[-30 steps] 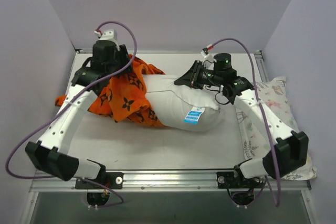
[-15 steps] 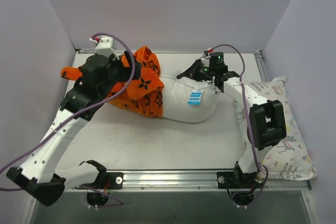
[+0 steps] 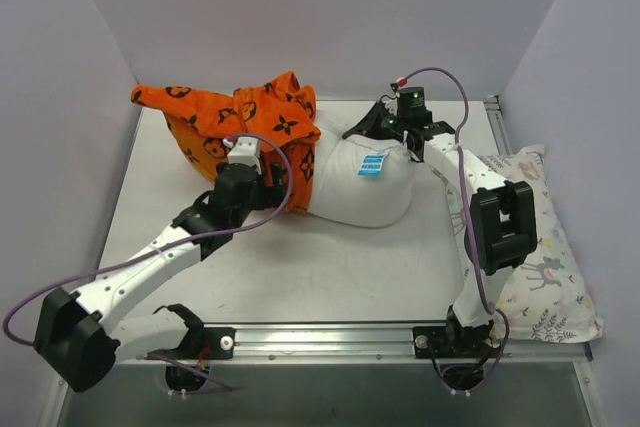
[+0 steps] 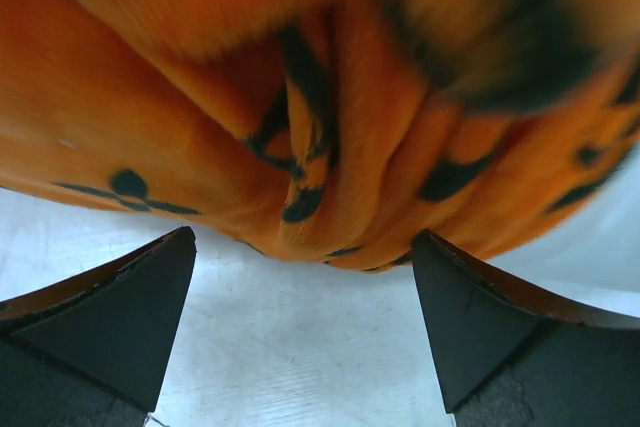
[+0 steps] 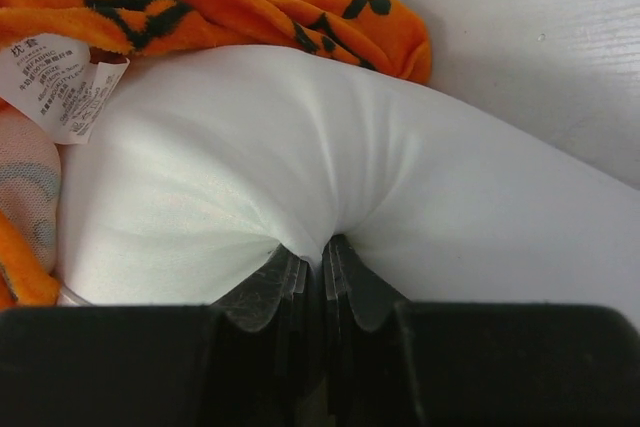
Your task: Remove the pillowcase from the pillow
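Since 0.5 s ago: the pillowcase is now spreading toward the far-left corner, and the left arm is swinging low beside it. The left gripper is gaping wide, holding nothing. The right gripper is pinching a thin fold of the pillow, fingers fully closed. The pillowcase is still overlapping the pillow's left end. Risk: that small pinch slipping on the next pull, so the pillow drags along.

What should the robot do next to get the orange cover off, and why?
Probably the left hand should ease forward and close on the pillowcase. Its fingers are open, with bunched orange folds just beyond them. The case overlaps one end of the pillow, and the right hand pinches the pillow.
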`<state>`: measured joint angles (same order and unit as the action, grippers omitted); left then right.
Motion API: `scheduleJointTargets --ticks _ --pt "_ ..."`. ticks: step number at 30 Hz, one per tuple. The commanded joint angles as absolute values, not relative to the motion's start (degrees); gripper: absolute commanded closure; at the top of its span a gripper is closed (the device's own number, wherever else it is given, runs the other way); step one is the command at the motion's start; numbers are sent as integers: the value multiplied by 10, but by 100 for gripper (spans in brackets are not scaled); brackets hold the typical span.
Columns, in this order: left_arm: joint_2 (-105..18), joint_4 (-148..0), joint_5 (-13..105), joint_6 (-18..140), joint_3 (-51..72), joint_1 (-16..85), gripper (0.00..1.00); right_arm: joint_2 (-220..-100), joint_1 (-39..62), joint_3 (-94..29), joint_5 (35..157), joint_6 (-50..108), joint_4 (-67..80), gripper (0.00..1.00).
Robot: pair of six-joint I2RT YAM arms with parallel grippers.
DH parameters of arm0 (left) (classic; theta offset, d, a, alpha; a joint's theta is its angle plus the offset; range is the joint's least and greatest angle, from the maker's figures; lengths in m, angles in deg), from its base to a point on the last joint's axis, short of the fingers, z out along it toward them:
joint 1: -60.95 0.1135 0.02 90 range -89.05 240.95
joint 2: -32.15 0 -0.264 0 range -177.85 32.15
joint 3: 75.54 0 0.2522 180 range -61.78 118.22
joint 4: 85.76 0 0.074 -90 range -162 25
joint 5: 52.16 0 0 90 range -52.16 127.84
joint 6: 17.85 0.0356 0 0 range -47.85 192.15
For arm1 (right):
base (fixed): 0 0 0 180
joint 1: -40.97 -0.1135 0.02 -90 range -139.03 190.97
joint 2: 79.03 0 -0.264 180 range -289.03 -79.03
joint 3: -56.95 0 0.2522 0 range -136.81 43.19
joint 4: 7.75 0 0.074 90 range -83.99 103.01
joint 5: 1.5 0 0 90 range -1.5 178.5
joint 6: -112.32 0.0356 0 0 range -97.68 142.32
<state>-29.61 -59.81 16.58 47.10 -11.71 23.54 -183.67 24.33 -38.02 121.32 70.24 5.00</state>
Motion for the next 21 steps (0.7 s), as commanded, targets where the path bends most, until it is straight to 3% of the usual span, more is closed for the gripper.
scheduleJointTargets --ticks 1,4,6,7,8,10,11,15,21 --pt "-330 -743 163 467 -147 232 2 -1863 237 -362 1126 648 144 100" --pt "-375 -775 142 475 -148 234 3 -1859 236 -358 1127 637 146 100" --pt "-401 -763 116 470 -136 235 12 -1856 236 -357 1126 627 148 100" --pt "-407 -752 57 465 -131 234 21 -1856 237 -358 1124 623 154 100" --pt "-412 -732 24 453 -116 239 53 -1856 236 -361 1118 619 158 100" --pt "-423 -667 -33 433 -100 258 77 -1855 240 -365 1112 606 170 100" --pt "-434 -639 -51 422 -73 269 100 -1856 243 -368 1109 604 175 100" --pt "-449 -488 -66 346 -31 359 100 -1861 263 -378 1102 599 192 100" --pt "-376 -473 -50 377 -21 342 100 -1855 291 -409 1071 587 235 100"
